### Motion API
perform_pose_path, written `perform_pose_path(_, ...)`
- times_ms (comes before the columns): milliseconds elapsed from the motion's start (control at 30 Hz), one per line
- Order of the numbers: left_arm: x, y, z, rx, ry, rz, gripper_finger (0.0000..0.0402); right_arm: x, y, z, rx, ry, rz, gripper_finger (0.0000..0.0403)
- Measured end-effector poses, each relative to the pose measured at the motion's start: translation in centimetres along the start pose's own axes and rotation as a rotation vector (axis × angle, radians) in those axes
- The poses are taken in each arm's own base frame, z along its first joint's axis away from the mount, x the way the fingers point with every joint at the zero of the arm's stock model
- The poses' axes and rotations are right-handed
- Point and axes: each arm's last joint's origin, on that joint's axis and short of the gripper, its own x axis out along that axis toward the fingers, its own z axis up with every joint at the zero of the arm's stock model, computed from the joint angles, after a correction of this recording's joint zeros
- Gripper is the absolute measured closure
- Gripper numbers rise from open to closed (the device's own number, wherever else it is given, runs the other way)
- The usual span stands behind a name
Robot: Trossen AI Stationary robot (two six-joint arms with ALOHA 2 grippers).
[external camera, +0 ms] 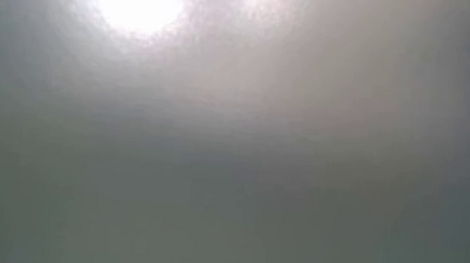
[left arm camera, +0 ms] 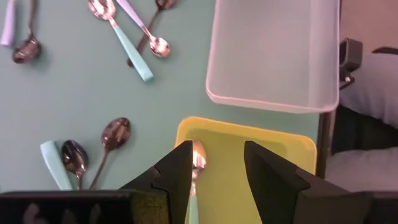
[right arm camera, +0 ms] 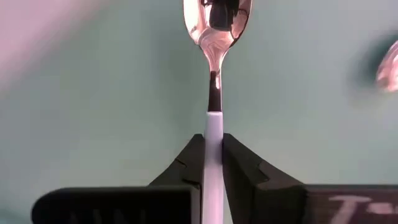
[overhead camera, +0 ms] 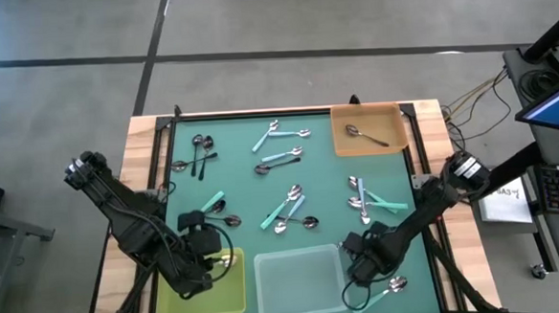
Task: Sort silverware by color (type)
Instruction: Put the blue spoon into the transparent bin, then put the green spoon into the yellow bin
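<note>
Right tool (right arm camera: pixel 212 163) pinching light-blue spoon handle (right arm camera: pixel 213 155) between closed fingers, near right part of green desk (overhead camera: pixel 242 178), just right of clear tray (overhead camera: pixel 300 280); spoon bowl (right arm camera: pixel 216 22) pointing away over mat. Left tool (left arm camera: pixel 217 177) hovering over yellow tray (left arm camera: pixel 273 155) at near left, fingers standing apart, gripping nothing; teal-handled spoon (left arm camera: pixel 198 163) lying in that tray between them. Black-handled spoon (overhead camera: pixel 365 136) resting in orange tray (overhead camera: pixel 369 131), far right. Remaining spoons (overhead camera: pixel 287 209) lying scattered across desk middle. Low view showing only glare.
</note>
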Motion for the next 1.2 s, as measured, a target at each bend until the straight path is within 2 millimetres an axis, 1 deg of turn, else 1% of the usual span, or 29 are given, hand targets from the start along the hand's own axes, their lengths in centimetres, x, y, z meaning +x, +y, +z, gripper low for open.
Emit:
perform_pose_path(67,0.0,0.0,0.0,0.0,-0.013,0.01,0.0272,-2.3,-0.1,0.3,0.016,-0.071,0.0,0.0379)
perform_pose_path(133,0.0,0.1,0.1,0.0,-0.025,0.019,0.0272,-3.9,-0.7,0.4,0.018,-0.135,-0.051,0.0379)
perform_pose_path(167,0.0,0.1,0.1,0.0,-0.032,0.024,0.0272,-4.7,-0.5,0.7,0.014,-0.194,-0.037,0.0379)
perform_pose_path(267,0.0,0.1,0.1,0.0,-0.046,0.035,0.0272,-6.9,1.0,1.7,-0.042,-0.376,0.079,0.038)
perform_pose_path(333,0.0,0.1,0.1,0.0,-0.049,0.037,0.0272,-8.0,2.2,2.3,-0.107,-0.477,0.173,0.038)
perform_pose_path(367,0.0,0.1,0.1,-0.001,-0.049,0.037,0.0272,-8.2,3.1,2.7,-0.131,-0.521,0.23,0.038)
perform_pose_path(433,0.0,0.1,0.1,-0.009,-0.049,0.037,0.0272,-7.8,4.5,3.3,-0.185,-0.577,0.298,0.038)
perform_pose_path(533,0.0,0.1,0.1,-0.02,-0.044,0.033,0.0272,-6.6,6.1,4.0,-0.24,-0.606,0.353,0.038)
perform_pose_path(700,0.0,0.1,0.0,-0.019,-0.021,0.023,0.0272,-3.5,6.8,4.7,-0.262,-0.525,0.319,0.038)
perform_pose_path(800,0.1,0.1,0.0,-0.019,-0.007,0.018,0.0272,-2.6,6.9,5.1,-0.254,-0.514,0.297,0.0362)
perform_pose_path(967,0.5,0.2,-0.3,-0.015,0.004,0.034,0.0272,-2.8,6.9,5.3,-0.248,-0.518,0.303,0.0302)
perform_pose_path(1100,0.8,0.3,-0.6,-0.009,0.014,0.046,0.0272,-4.0,6.5,5.2,-0.25,-0.521,0.327,0.0264)
perform_pose_path(1200,0.8,0.2,-0.5,-0.012,0.01,0.041,0.0272,-4.8,5.4,4.7,-0.229,-0.407,0.316,0.025)
